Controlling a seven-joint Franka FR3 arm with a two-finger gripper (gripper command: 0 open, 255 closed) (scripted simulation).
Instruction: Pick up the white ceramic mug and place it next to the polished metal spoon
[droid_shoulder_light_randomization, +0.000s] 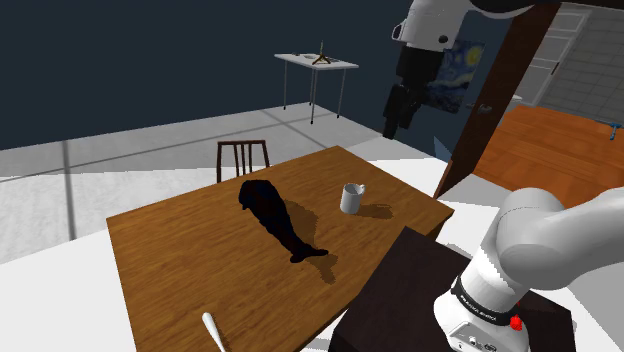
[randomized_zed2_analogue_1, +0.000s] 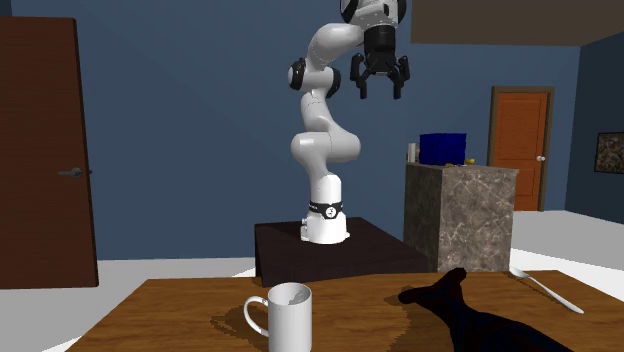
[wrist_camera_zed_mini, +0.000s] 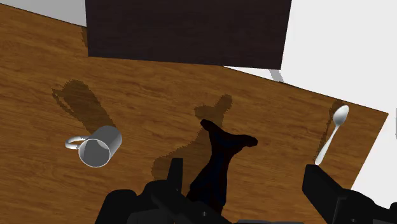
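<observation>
On the wooden table (droid_shoulder_light_randomization: 190, 250), a plain white handled mug (droid_shoulder_light_randomization: 351, 198) stands upright.

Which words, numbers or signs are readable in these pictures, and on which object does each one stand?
No text can be read.
Black band on the white arm: small white lettering, too blurred to read.
Mug and spoon: no marks visible.

Showed dark blue walls (droid_shoulder_light_randomization: 150, 60) over a pale floor (droid_shoulder_light_randomization: 60, 170). Had a chair (droid_shoulder_light_randomization: 243, 158) at the far side of the table (droid_shoulder_light_randomization: 200, 260), a white side table (droid_shoulder_light_randomization: 315, 64) by the wall beyond, a painting (droid_shoulder_light_randomization: 462, 70) nearby. Faced, in the second exterior view, an orange door (randomized_zed2_analogue_1: 519, 148), a mottled counter (randomized_zed2_analogue_1: 460, 215), a brown door (randomized_zed2_analogue_1: 40, 150).
</observation>
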